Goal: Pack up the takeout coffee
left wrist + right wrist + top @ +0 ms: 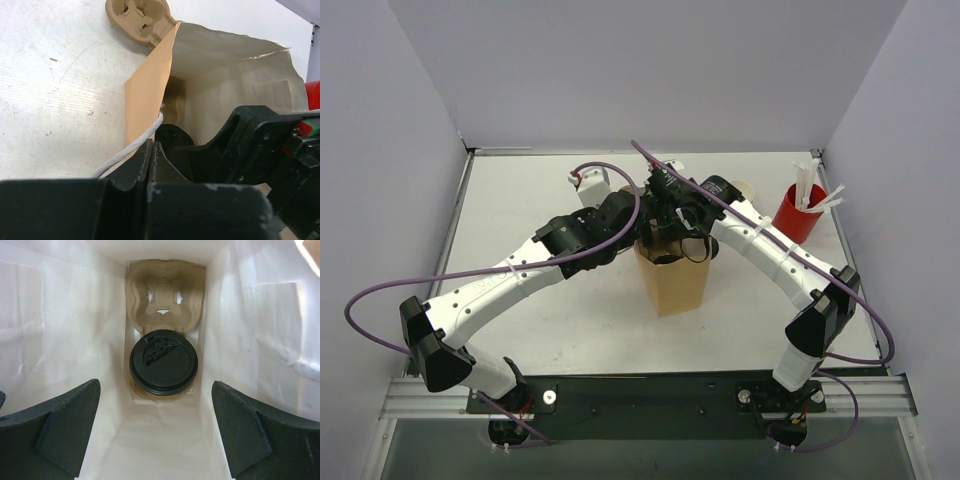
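Observation:
A brown paper bag (672,282) stands open in the middle of the table. In the right wrist view the takeout coffee (163,362) stands at the bag's bottom, capped by a black lid, in a pulp tray (165,292). My right gripper (156,407) is open and empty inside the bag's mouth, well above the cup; it also shows in the top view (675,213). My left gripper (151,146) is shut on the bag's rim (150,95), with a white cord handle (130,150) beside the jaws. It also shows in the top view (646,226).
A red cup of white sticks (798,212) stands at the back right. A second pulp carrier (141,19) lies on the table beyond the bag. White walls close in the table on three sides.

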Controlling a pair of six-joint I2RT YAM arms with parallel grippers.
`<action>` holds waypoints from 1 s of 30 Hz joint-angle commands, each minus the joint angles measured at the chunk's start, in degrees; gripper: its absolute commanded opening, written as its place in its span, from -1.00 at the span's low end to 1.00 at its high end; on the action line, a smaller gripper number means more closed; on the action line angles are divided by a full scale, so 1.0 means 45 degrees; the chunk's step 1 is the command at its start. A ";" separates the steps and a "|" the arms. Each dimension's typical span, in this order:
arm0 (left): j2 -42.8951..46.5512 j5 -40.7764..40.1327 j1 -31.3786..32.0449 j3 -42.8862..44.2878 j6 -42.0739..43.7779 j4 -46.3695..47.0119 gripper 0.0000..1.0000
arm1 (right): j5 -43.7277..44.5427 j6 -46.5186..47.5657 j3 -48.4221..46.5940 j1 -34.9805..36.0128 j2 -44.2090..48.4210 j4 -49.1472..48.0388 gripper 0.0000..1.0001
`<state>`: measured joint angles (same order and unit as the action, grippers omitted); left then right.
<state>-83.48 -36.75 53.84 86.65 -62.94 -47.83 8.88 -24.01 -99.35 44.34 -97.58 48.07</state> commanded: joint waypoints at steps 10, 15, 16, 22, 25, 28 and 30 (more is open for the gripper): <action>-0.0003 -0.0290 -0.0110 0.0705 0.0236 -0.0112 -1.00 | 0.0682 -0.0387 -0.0910 -0.0048 0.1156 0.0235 0.77; -0.0023 -0.0270 -0.0110 0.0764 0.0256 -0.0132 -1.00 | 0.0799 -0.0485 -0.0930 -0.0087 0.1430 -0.0057 0.77; -0.0042 -0.0270 -0.0091 0.0764 0.0256 -0.0151 -1.00 | 0.0760 -0.0485 -0.0949 -0.0126 0.1489 -0.0097 0.77; -0.0081 -0.0212 -0.0090 0.0822 0.0353 -0.0113 -1.00 | 0.0702 -0.0602 -0.0794 -0.0184 0.1840 -0.0721 0.77; -0.0062 -0.0114 -0.0090 0.0841 0.0489 -0.0015 -1.00 | 0.0604 -0.0660 -0.0735 -0.0204 0.1977 -0.1073 0.77; -0.0081 -0.0017 -0.0090 0.0803 0.0626 0.0102 -1.00 | 0.0487 -0.0699 -0.0754 -0.0243 0.2094 -0.1366 0.78; -0.0081 0.0081 -0.0110 0.0783 0.0685 0.0180 -1.00 | 0.0409 -0.0680 -0.0812 -0.0263 0.2192 -0.1561 0.78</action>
<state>-83.61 -36.71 53.82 87.37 -61.65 -48.23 10.24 -26.35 -101.58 43.53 -90.54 43.44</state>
